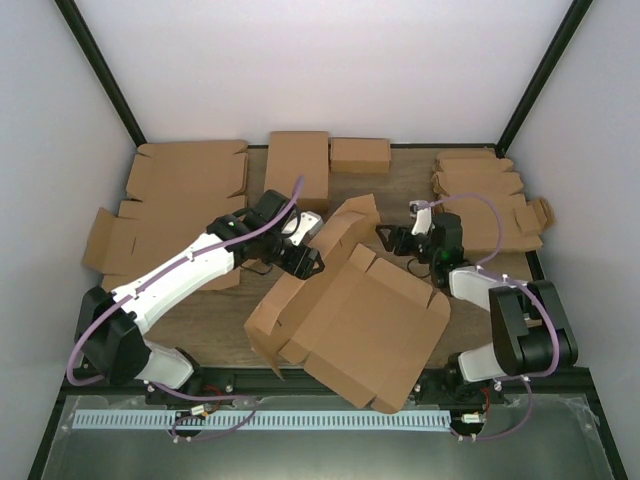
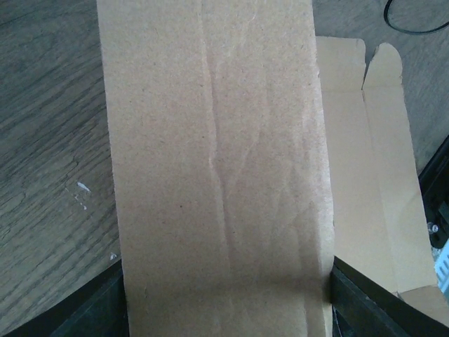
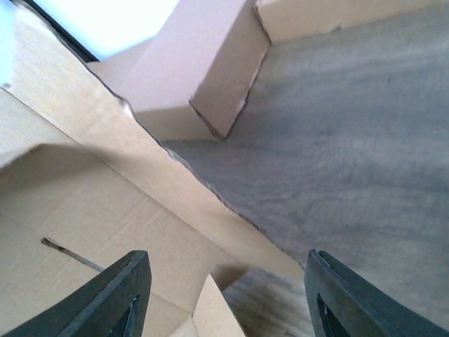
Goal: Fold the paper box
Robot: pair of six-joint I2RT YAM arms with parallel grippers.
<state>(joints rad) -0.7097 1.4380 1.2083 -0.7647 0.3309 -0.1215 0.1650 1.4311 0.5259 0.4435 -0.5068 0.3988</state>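
Note:
The paper box [image 1: 375, 325] lies partly folded at the table's middle front, its base tilted and its flaps half raised. My left gripper [image 1: 303, 255] is at its upper left flap. In the left wrist view that brown panel [image 2: 217, 175] fills the whole gap between the dark fingers [image 2: 105, 312], touching both. My right gripper [image 1: 392, 240] hovers at the box's far edge. Seen from the right wrist, it [image 3: 228, 295] stands open above the box's wall [image 3: 105, 210], with only a flap corner [image 3: 210, 312] poking up between the fingers.
Flat cardboard blanks [image 1: 190, 175] lie at the back left. A narrow folded box [image 1: 297, 165] and a smaller one [image 1: 360, 153] stand at the back. A stack of notched blanks [image 1: 480, 185] sits at the back right. Bare wood [image 3: 351, 140] shows beyond the right gripper.

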